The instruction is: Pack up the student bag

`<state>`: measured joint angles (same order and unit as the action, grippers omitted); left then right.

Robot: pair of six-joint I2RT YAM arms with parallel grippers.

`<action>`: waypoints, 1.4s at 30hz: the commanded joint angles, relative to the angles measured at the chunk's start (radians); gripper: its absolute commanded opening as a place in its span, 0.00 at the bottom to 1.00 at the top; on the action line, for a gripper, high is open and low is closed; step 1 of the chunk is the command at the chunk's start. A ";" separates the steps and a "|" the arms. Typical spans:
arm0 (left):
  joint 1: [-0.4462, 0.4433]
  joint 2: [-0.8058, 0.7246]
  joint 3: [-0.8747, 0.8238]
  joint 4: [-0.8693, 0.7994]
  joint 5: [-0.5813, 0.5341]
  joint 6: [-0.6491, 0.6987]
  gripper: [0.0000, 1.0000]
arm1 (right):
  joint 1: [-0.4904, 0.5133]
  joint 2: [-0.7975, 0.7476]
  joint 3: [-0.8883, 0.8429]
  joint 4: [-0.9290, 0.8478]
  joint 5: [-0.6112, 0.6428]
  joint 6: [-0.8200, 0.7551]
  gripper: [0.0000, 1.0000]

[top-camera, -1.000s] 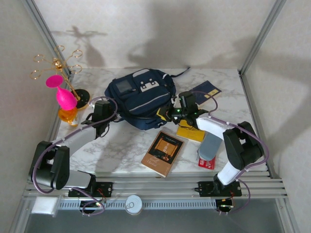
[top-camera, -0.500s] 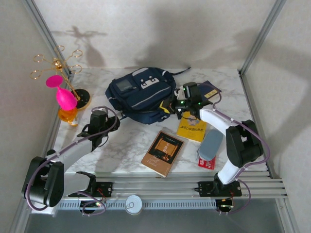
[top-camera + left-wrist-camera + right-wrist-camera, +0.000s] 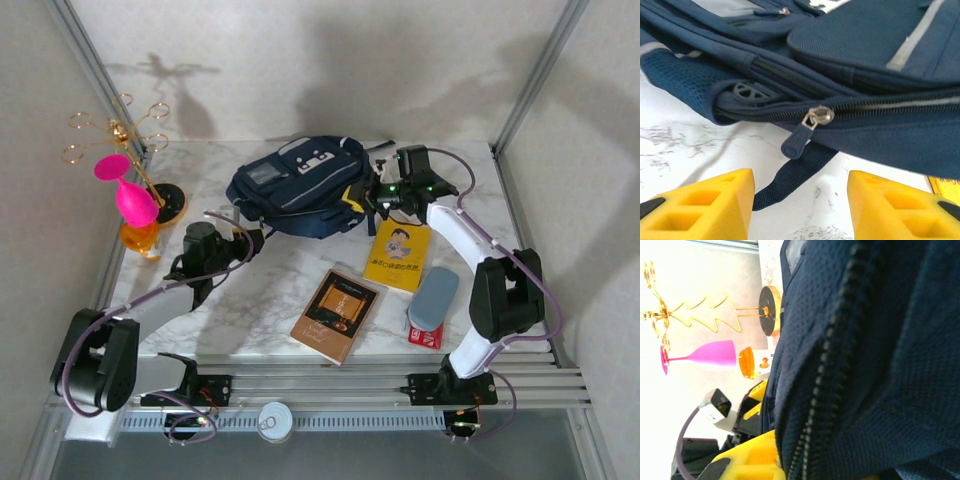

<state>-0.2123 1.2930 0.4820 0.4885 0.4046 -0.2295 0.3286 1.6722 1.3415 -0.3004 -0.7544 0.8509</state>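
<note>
student bag [image 3: 298, 187]: lying just behind-left of yellow book [image 3: 398, 255] | right gripper [image 3: 372, 196]: just behind yellow book, clamped on student bag's edge | left gripper [image 3: 799, 205]: well left of yellow book, fingers apart, facing zip pull [image 3: 815, 120]

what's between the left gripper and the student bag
Bare marble table and the bag's loose navy strap, which runs from the student bag toward the open left gripper; the left wrist view shows this.
</note>
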 commanded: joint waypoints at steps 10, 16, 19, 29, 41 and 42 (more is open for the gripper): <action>0.004 0.159 0.080 0.115 0.065 0.040 0.42 | -0.015 -0.003 0.110 -0.014 -0.046 -0.060 0.00; 0.004 0.191 0.110 0.152 0.085 0.030 0.26 | -0.017 -0.002 0.106 -0.020 -0.042 -0.069 0.00; 0.004 0.208 0.134 0.134 0.081 0.035 0.11 | -0.017 0.006 0.115 -0.021 -0.047 -0.069 0.00; 0.016 0.223 0.175 0.043 -0.054 0.014 0.00 | -0.029 0.014 0.178 -0.045 -0.068 -0.082 0.00; 0.077 0.304 0.269 -0.083 -0.099 -0.071 0.00 | 0.000 0.034 0.117 0.105 -0.097 0.004 0.00; 0.077 0.291 0.255 -0.067 -0.087 -0.082 0.00 | 0.001 0.039 0.111 0.121 -0.101 0.013 0.00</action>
<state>-0.1364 1.6043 0.7296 0.4301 0.2985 -0.2695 0.3191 1.7050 1.4578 -0.3321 -0.7959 0.8391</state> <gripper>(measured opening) 0.038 0.101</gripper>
